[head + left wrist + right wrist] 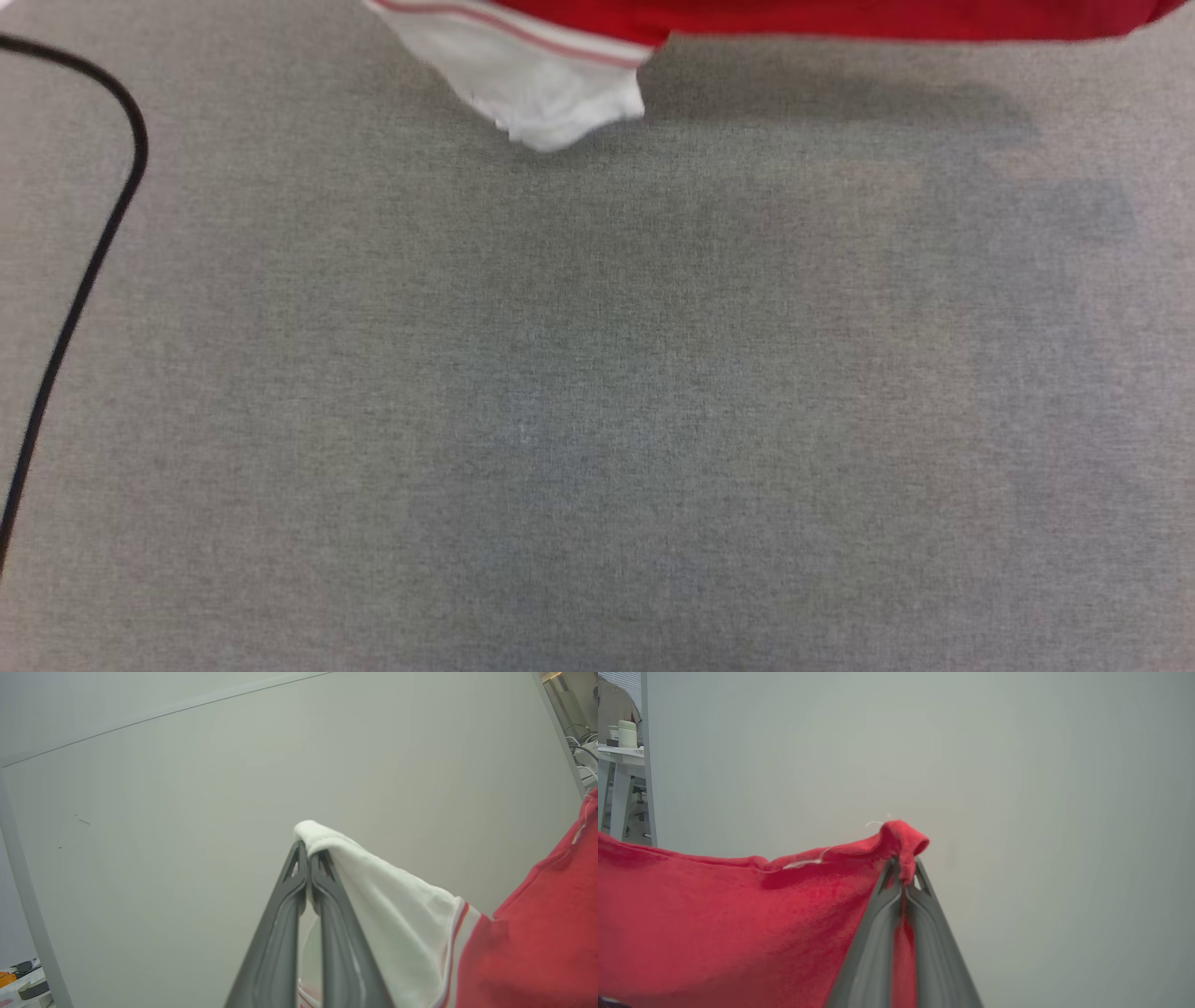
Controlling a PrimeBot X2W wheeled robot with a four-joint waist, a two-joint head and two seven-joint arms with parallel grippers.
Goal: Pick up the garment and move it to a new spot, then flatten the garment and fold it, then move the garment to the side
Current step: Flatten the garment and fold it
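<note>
**Garment (pixel 714 914) hung between both grippers, off the grey surface; both pinches look thin**

Grey surface (pixel 597 420) spreads wide below the head camera. A shadow band lies on it just under the red cloth, so I judge the cloth is lifted clear. Garment runs along the top edge of the head view with its red body stretched sideways. White sleeve (pixel 541 93) droops lowest, at the robot's left end.

Left gripper (pixel 308 858): fingers pressed together, pinching a small fold of white sleeve at the very tips. Right gripper (pixel 903 872): fingers likewise closed, with a nub of red hem poking out above the tips. Black cable (pixel 93 261) curves down the left margin, well apart from the cloth.

Risks, as judged:
- Both holds sit at the fingertips on little cloth. A sideways pull to spread the cloth could draw a fold out and drop that end in a heap.
- The drooping sleeve would likely touch down first and tuck under, leaving a crease to undo.
- The cable should only snag if the placement drifts left.
</note>
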